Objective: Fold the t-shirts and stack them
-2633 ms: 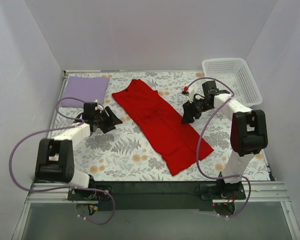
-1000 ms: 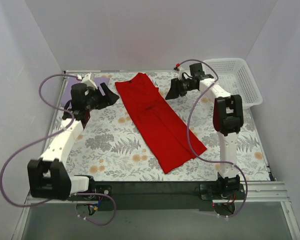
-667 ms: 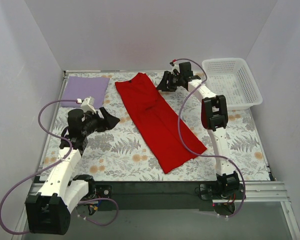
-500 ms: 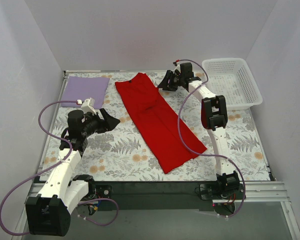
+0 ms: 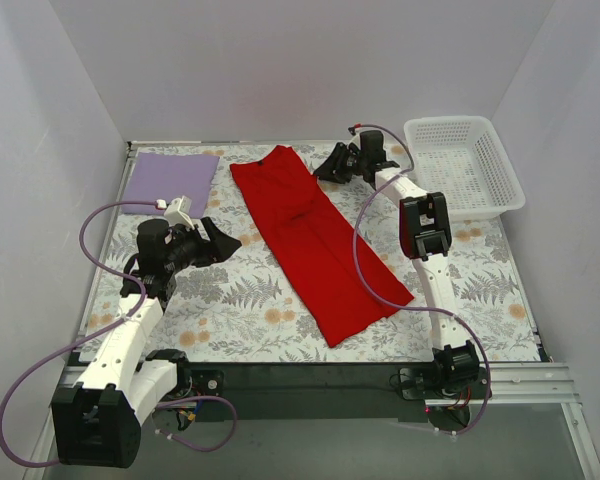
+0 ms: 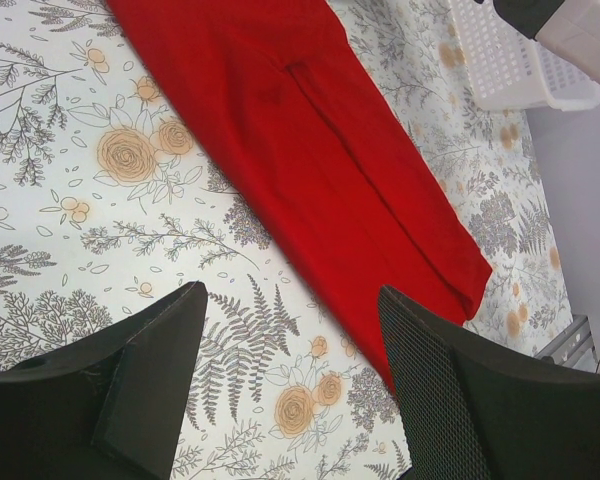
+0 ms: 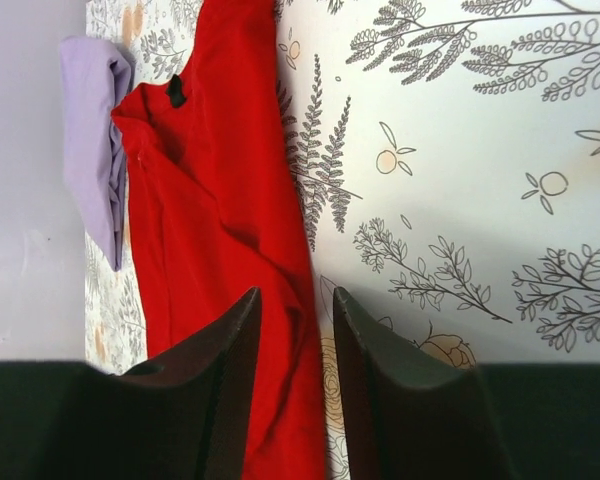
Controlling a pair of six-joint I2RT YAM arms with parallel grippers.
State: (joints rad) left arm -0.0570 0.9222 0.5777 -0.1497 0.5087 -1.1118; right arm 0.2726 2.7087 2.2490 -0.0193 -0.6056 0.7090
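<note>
While the red t-shirt [image 5: 315,240] lies flat, the left claw [image 6: 290,300] gapes wide beside it. The right claw [image 7: 295,298] stands narrowly parted near its far end.

Two t-shirts lay flat and apart on the flower-printed tablecloth [image 5: 230,300].
The plain bright red cloth t-shirt [image 5: 315,240] was folded lengthwise into a long narrow strip. It ran diagonally from the far middle, collar end farthest away, toward the near right, and a straight fold edge showed partway along it. The plain pale lavender t-shirt [image 5: 170,178] sat as a folded flat rectangle in the far left corner, near the red one's collar end without touching it.
</note>
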